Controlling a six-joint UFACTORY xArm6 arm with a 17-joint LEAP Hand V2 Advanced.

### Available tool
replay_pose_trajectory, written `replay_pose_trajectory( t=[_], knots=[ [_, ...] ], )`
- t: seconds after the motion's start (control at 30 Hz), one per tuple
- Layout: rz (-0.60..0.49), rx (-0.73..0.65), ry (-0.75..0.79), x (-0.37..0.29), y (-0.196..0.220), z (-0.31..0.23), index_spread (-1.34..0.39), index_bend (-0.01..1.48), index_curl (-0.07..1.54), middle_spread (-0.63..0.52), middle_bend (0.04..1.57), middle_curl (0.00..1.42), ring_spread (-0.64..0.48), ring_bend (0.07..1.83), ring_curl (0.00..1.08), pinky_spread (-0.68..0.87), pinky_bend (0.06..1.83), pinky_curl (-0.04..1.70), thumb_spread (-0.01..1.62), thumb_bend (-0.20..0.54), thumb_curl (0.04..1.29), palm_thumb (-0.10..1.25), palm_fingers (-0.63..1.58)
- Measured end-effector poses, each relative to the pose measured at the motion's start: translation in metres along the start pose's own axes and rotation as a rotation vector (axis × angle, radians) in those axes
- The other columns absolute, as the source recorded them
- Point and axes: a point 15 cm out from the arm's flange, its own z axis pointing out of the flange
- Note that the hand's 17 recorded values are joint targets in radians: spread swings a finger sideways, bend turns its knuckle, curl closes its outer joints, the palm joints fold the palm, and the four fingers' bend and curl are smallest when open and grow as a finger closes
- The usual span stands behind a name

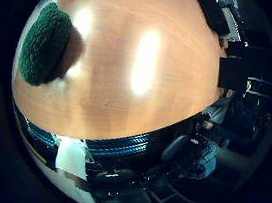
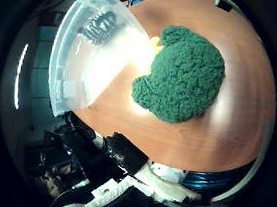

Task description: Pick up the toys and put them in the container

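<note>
A green, bumpy plush toy (image 2: 184, 81) lies on the wooden table (image 1: 128, 85), free of any grip and some way below the palm. Right beside it stands a clear plastic container (image 2: 90, 63), its wall close to the toy. A small yellow thing (image 2: 155, 42) peeks out between the toy and the container; what it is I cannot tell. Black and white parts of my hand (image 2: 134, 183) show only at the view's edge, fingers not reaching round the toy, so the hand is open and holds nothing.
The table's edge with a blue strip (image 1: 115, 144) runs close to the hand, and dark room clutter lies beyond it. A broad stretch of bare wood spreads away from the toy on the side opposite the container.
</note>
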Motion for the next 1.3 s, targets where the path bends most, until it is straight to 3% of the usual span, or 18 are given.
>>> replay_pose_trajectory(
  t=[0.4,0.9,1.03,1.1,1.13,1.2,1.3],
  knots=[
    [-0.005,-0.010,0.000,0.000,-0.016,0.026,-0.17,0.17,0.30,0.06,0.30,0.36,0.18,0.51,0.20,0.49,0.58,0.20,1.06,-0.023,0.26,0.33,0.31],
    [-0.015,-0.023,-0.001,0.002,-0.021,0.040,-0.20,0.18,0.33,-0.05,0.36,0.37,-0.01,0.57,0.21,0.36,0.52,0.15,1.07,-0.020,0.26,0.39,0.48],
    [-0.020,-0.002,0.006,0.003,-0.026,0.038,-0.26,0.21,0.35,-0.13,0.44,0.40,-0.14,0.71,0.23,0.22,0.48,0.10,1.07,-0.017,0.27,0.42,0.71],
    [-0.024,-0.010,0.009,0.004,-0.024,0.039,-0.32,0.25,0.37,-0.21,0.55,0.44,-0.22,0.80,0.26,0.06,0.55,0.08,1.08,-0.016,0.27,0.45,1.04],
    [-0.026,-0.012,0.011,0.004,-0.023,0.039,-0.33,0.26,0.39,-0.22,0.57,0.46,-0.23,0.81,0.27,0.02,0.58,0.08,1.08,-0.018,0.27,0.45,1.08],
    [-0.028,-0.013,0.012,0.005,-0.023,0.038,-0.36,0.42,0.48,-0.25,0.73,0.53,-0.25,0.93,0.35,-0.20,0.81,0.16,1.08,-0.015,0.28,0.49,1.34],
    [-0.033,-0.018,0.015,0.004,-0.021,0.036,-0.33,0.67,0.60,-0.21,0.94,0.60,-0.23,1.07,0.43,-0.29,1.00,0.25,1.09,0.003,0.30,0.59,1.41]
  ],
)
